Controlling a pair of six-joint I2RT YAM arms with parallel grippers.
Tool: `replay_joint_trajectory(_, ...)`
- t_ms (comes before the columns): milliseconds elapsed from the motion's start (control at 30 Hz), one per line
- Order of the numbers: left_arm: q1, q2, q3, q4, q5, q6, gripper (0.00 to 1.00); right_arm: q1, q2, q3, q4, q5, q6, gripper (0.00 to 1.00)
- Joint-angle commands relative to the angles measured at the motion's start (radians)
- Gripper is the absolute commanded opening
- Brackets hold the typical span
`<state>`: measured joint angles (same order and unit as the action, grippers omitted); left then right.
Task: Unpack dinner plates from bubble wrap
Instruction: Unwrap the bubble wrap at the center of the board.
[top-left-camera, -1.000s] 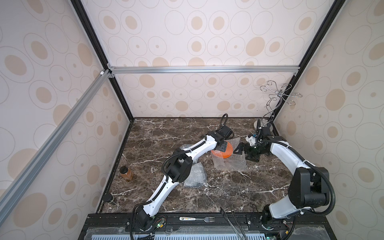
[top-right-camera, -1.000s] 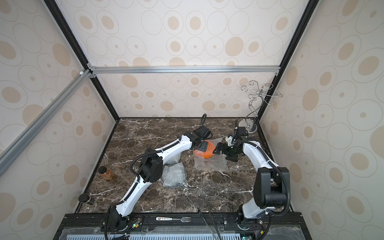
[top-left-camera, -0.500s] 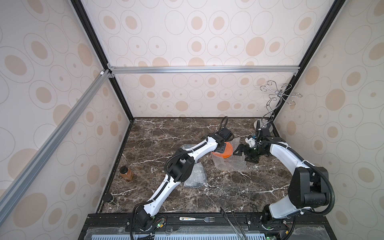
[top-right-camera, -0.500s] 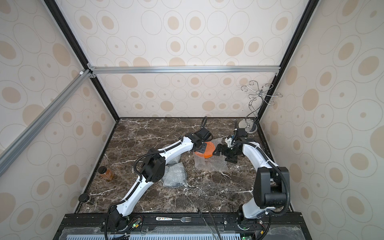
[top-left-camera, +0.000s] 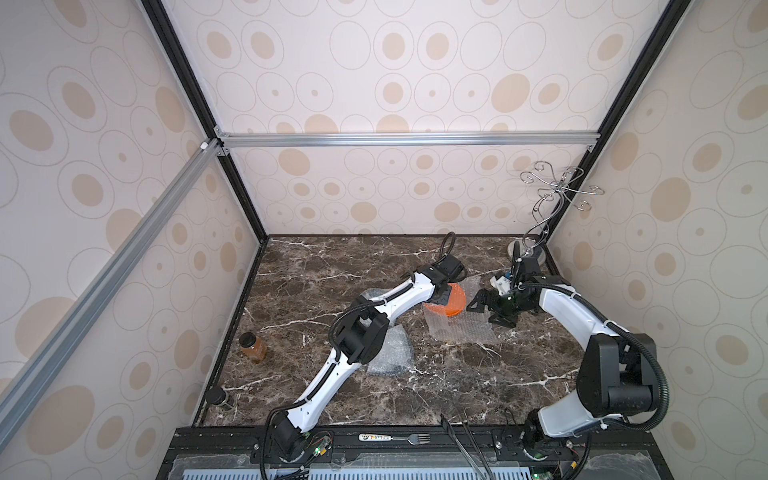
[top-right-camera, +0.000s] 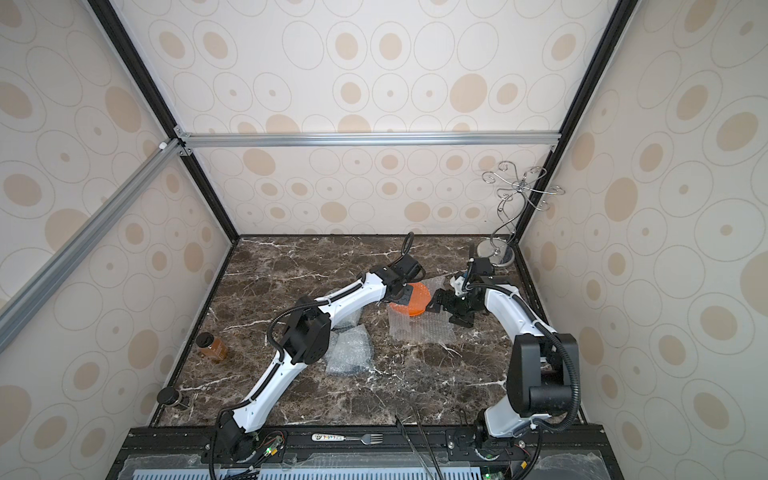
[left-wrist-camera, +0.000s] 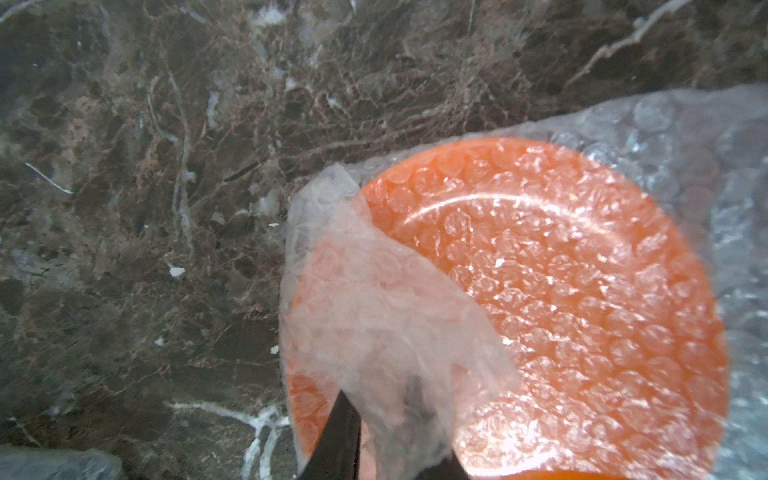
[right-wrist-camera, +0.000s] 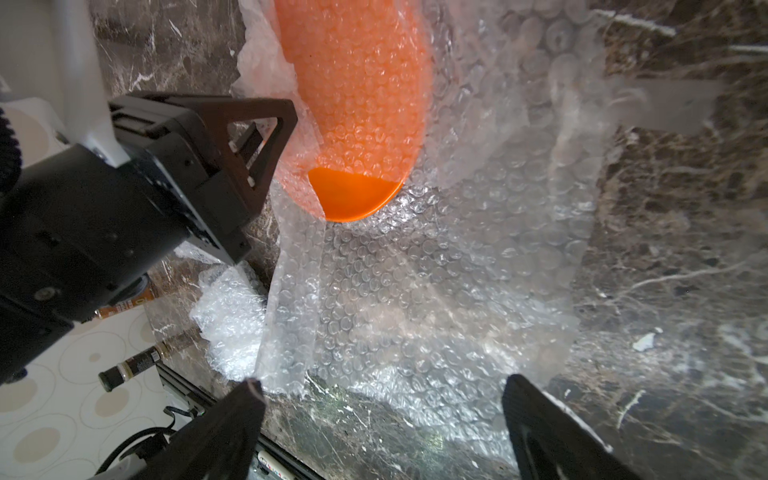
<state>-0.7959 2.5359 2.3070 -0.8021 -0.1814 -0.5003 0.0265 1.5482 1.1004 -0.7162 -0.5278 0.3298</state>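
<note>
Orange plate (left-wrist-camera: 540, 291) flat, fold of wrap pinched in my nearly closed left gripper (left-wrist-camera: 386, 432). Right gripper (right-wrist-camera: 384, 382) gapes empty, bubble wrap (right-wrist-camera: 415, 311) sheet just ahead: grab wrap only, peel slowly.

The dinner plate (top-left-camera: 451, 304) lies flat on the bubble wrap (top-left-camera: 461, 330) just ahead of the left gripper (left-wrist-camera: 388, 453), a fold of that wrap between its fingers (left-wrist-camera: 343, 432). The right gripper (right-wrist-camera: 383, 382) stands at the plate's opposite side, over the spread sheet.
</note>
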Motion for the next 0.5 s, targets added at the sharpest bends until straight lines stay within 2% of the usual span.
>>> replay_joint_trajectory(0, 0.015, -0.072, 0.01, 0.002, 0.03, -0.004, 0.19, -0.003, 0.004, 0.009, 0.016, -0.035, 0.027, 0.85)
replay_joint_trajectory(200, 0.03, -0.135, -0.068, 0.053, 0.084, -0.008, 0.17, -0.002, 0.052, 0.051, 0.045, -0.084, 0.049, 0.67)
replay_joint_trajectory(467, 0.058, -0.211, -0.209, 0.153, 0.159, 0.002, 0.17, 0.002, 0.138, 0.088, 0.109, -0.074, 0.083, 0.62)
